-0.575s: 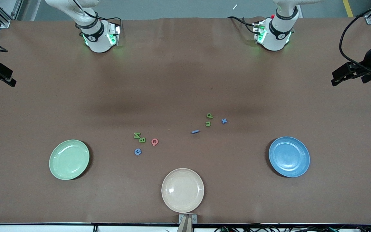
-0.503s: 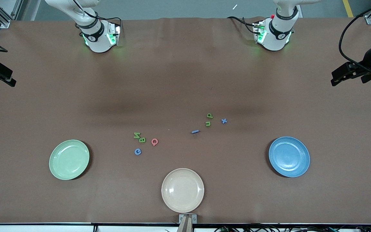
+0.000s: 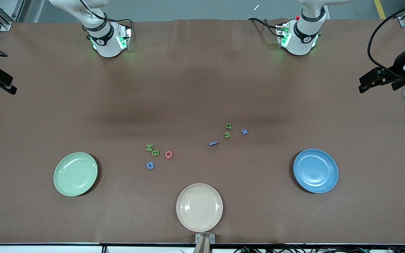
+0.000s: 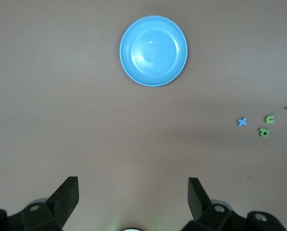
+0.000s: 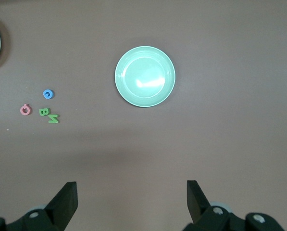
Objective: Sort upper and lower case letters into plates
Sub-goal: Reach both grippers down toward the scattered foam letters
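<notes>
Four capitals lie together mid-table: green M (image 3: 149,147), green B (image 3: 155,152), red Q (image 3: 168,154), blue G (image 3: 150,165). Toward the left arm's end lie blue l (image 3: 213,143), green u (image 3: 227,135), green p (image 3: 229,125) and blue x (image 3: 245,132). The pale green plate (image 3: 75,174) and the blue plate (image 3: 315,171) hold nothing. My left gripper (image 3: 362,83) hangs open high over its end of the table, looking down on the blue plate (image 4: 153,50). My right gripper (image 3: 12,85) hangs open over the other end, above the green plate (image 5: 145,76).
A cream-beige plate (image 3: 199,207) sits near the front edge, between the two coloured plates and nearer the camera than the letters. The arm bases (image 3: 107,42) stand along the back edge. Brown cloth covers the whole table.
The left gripper has drifted slightly inward from the table's end. The right gripper, letters and plates have not moved.
</notes>
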Robot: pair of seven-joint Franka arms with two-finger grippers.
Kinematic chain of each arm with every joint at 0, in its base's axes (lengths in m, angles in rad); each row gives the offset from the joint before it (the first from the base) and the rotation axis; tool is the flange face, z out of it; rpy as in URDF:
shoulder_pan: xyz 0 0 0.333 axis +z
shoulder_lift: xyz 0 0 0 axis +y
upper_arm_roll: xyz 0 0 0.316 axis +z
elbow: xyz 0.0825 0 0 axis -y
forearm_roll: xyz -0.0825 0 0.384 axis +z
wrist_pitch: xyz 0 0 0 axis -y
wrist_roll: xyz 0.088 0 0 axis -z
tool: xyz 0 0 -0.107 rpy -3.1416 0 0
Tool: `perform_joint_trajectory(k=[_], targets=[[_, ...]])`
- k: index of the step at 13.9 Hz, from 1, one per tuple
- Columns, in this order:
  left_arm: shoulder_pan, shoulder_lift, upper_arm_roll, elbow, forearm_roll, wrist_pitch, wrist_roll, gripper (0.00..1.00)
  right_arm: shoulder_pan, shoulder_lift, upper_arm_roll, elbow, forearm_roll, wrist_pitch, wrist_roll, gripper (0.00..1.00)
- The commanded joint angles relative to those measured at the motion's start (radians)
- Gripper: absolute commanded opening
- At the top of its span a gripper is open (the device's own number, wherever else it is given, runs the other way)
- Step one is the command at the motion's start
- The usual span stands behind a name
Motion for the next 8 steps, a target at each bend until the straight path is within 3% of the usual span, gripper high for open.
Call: perform_joint_trajectory(k=[1, 4, 8], targets=[[-0.024, 0.05, -0.014, 0.016, -0.015, -0.015, -0.005, 1.0, 0.002, 0.066, 0.003, 0.004, 0.022, 0.002, -0.003, 1.0], [-0.068, 0.078, -0.04, -0.097, -0.003, 0.096, -0.008, 1.0, 0.029, 0.193, 0.004, 0.02, 0.016, 0.019, -0.003, 1.0], [-0.122, 0.139, -0.08, -0.313, -0.001, 0.441, -0.15, 1.0, 0.077, 0.325, 0.005, 0.02, 0.04, 0.181, -0.001, 1.0]])
